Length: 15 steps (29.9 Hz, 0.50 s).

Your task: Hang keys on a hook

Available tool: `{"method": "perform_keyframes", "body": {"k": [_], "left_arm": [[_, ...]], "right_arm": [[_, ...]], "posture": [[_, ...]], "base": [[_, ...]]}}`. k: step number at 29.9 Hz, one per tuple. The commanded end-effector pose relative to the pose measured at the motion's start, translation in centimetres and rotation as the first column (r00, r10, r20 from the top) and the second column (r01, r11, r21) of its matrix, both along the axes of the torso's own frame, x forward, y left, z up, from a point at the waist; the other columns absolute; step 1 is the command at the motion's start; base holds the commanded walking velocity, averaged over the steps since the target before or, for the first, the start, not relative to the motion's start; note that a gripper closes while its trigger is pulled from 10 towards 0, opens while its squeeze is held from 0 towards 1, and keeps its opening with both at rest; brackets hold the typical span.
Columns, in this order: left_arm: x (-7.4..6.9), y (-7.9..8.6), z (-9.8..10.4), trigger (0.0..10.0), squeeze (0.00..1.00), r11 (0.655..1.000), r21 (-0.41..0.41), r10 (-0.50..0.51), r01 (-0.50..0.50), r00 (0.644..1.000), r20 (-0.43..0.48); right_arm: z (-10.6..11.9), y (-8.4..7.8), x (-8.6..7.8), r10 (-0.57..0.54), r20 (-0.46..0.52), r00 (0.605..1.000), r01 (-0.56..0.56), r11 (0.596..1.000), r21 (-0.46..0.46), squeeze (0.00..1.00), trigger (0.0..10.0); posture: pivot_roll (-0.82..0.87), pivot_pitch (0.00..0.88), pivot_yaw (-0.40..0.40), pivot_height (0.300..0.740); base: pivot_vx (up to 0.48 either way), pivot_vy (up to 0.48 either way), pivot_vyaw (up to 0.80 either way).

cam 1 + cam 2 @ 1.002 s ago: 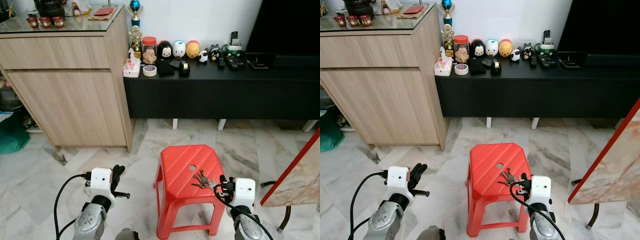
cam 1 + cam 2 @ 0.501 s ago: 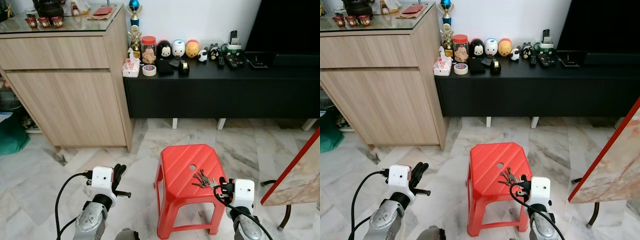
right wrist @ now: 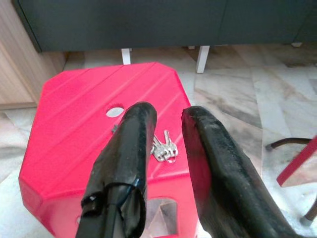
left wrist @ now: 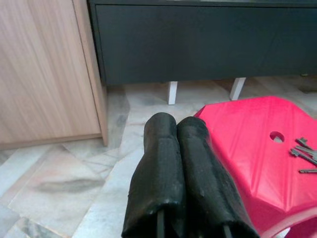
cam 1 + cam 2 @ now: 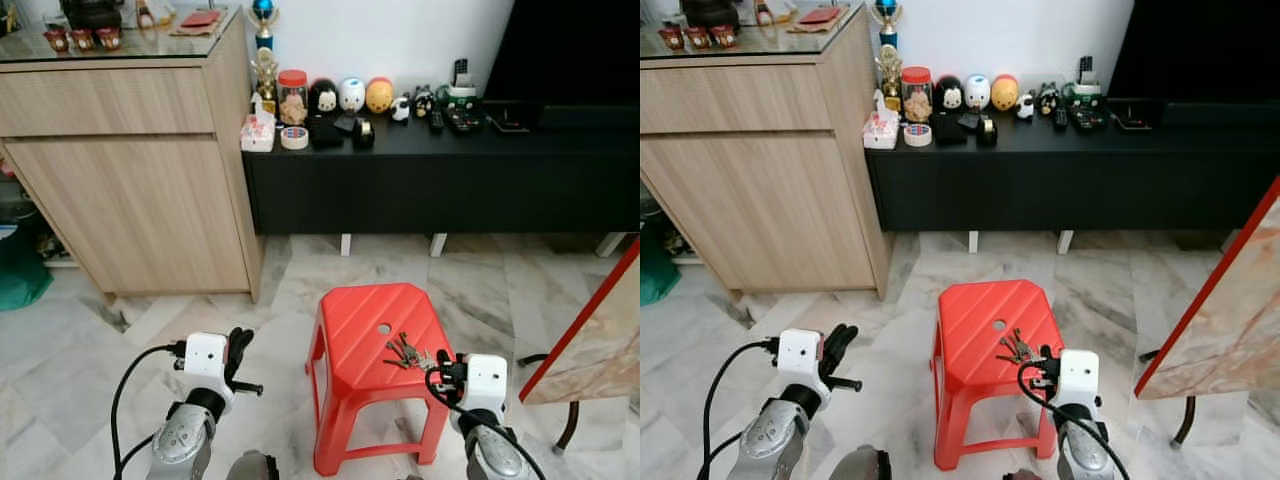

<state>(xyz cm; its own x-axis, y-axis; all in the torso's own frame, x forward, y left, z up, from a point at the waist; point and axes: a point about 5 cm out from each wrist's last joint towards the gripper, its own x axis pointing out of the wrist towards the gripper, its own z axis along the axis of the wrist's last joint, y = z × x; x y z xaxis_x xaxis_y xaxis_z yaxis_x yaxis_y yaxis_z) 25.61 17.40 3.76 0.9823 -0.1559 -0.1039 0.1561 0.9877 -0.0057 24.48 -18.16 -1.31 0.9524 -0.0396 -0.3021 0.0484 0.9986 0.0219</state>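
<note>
A bunch of silver keys [image 5: 404, 351] lies on the seat of a red plastic stool [image 5: 355, 330], near its right edge and close to the round hole. My right gripper [image 3: 167, 120] is open, hovering just above and before the keys [image 3: 163, 147], which show between its fingers. In the head view the right gripper [image 5: 438, 366] sits at the stool's right front corner. My left gripper [image 4: 179, 126] is shut with nothing in it, held low to the left of the stool [image 4: 257, 148]. No hook can be made out.
A wooden cabinet [image 5: 130, 170] stands at the back left. A long black TV console [image 5: 430, 170] with figurines, tape and remotes runs along the wall. A red-edged marble tabletop [image 5: 600, 340] leans in at the right. Marble floor surrounds the stool.
The camera has shifted slightly, with the scene sitting a little higher. Both grippers keep about the same places; the keys still lie on the stool.
</note>
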Motion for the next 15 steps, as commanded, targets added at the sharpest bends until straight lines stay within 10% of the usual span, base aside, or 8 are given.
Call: {"method": "perform_keyframes", "body": {"k": [1,15], "left_arm": [[0.13,-0.22,0.2,10.0,0.0,1.0,-0.005,-0.009,0.009,1.0,0.003],[0.1,-0.54,0.12,10.0,0.0,1.0,-0.006,-0.014,0.014,1.0,-0.001]], "right_arm": [[0.0,-0.12,0.01,-0.004,0.002,1.0,0.004,1.0,0.0,0.0,10.0],[0.22,0.01,0.13,0.014,0.014,1.0,-0.014,1.0,0.0,0.0,10.0]], "posture": [[0.01,0.0,-0.019,0.64],[0.01,0.0,-0.021,0.64]], "base": [[0.0,0.0,0.0],[0.0,0.0,0.0]]}}
